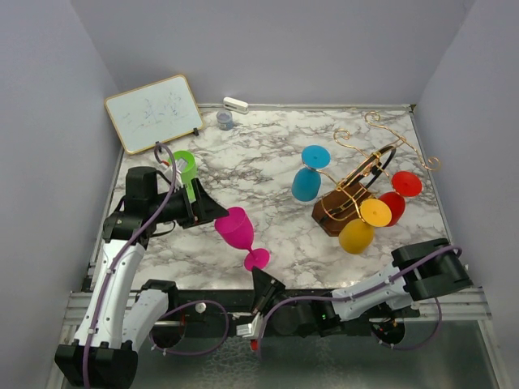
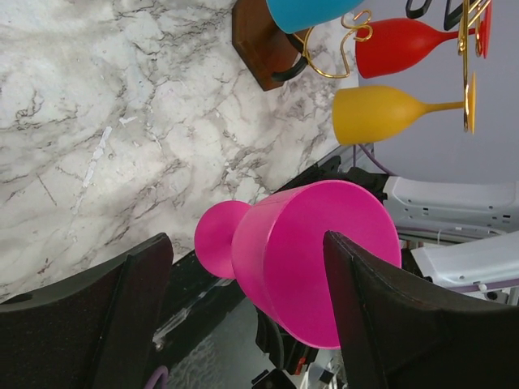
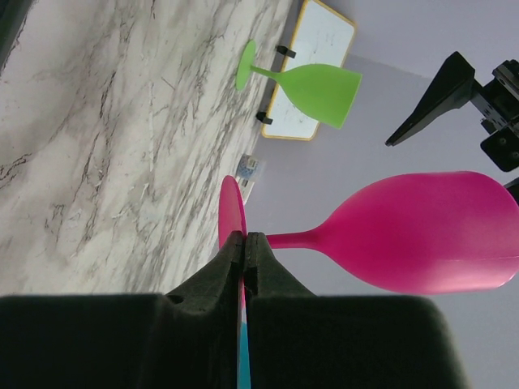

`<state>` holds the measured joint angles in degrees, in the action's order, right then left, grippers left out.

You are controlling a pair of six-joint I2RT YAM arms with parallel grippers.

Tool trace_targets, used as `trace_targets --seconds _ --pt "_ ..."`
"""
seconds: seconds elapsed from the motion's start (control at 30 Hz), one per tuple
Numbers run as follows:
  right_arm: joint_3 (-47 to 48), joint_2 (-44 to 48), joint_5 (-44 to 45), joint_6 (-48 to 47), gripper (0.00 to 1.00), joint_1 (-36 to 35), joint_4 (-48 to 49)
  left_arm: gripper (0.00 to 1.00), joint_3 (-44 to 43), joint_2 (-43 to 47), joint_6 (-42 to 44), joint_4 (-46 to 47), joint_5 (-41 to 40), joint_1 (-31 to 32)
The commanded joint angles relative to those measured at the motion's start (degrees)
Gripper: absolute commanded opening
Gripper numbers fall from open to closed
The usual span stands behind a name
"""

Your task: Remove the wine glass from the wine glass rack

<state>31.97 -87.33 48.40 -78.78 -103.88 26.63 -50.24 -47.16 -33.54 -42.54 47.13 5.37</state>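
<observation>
A pink wine glass [image 1: 236,228] is off the rack, at the table's near edge. My right gripper [image 1: 263,282] is shut on the rim of its foot [image 3: 230,212]; the bowl [image 3: 422,231] shows beyond. My left gripper [image 1: 212,212] is open, and the pink bowl [image 2: 316,251] lies between its fingers without being gripped. The wine glass rack [image 1: 340,212] is a brown block with gold wire arms at the right. A blue glass [image 1: 306,183], a yellow glass [image 1: 357,235] and a red glass [image 1: 394,206] hang on it.
A green wine glass [image 1: 185,165] stands on the marble table [image 1: 268,162] beside the left arm. A whiteboard [image 1: 154,112] leans at the back left, with a small tape roll [image 1: 225,120] and a white eraser [image 1: 235,104] near it. Grey walls enclose three sides.
</observation>
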Motion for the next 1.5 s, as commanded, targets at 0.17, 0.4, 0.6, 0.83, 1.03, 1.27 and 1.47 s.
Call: trace_targets --seconds 0.17,0.4,0.6,0.83,1.03,1.27,1.47 --pt "1.01 -3.21 1.30 -5.06 0.01 -0.19 9.10 0.39 1.50 -0.84 4.99 -2.34 2.13 0.13" --pt "0.82 -2.71 2.32 -3.44 0.02 -0.19 7.15 0.03 1.49 -1.69 7.27 -4.15 -0.71 0.17" --pt "0.74 -0.40 3.09 0.83 0.17 -0.23 1.27 0.00 -0.19 -1.24 7.54 -5.10 -7.77 0.17" --pt "2.04 3.20 1.67 11.32 0.42 -0.19 -13.48 0.00 -3.74 -0.46 7.35 -6.08 -19.29 0.17" --pt "2.29 4.42 0.03 15.75 0.43 -0.23 -19.14 0.00 -8.24 0.44 7.20 -6.72 -34.31 0.17" --pt "2.81 3.55 0.77 15.92 0.43 -0.19 -17.97 0.00 -11.62 -2.82 9.59 -7.90 -55.44 0.13" --pt "2.34 4.53 1.04 15.70 0.43 -0.19 -18.04 0.00 -12.03 -7.27 9.43 -7.25 -65.05 0.17"
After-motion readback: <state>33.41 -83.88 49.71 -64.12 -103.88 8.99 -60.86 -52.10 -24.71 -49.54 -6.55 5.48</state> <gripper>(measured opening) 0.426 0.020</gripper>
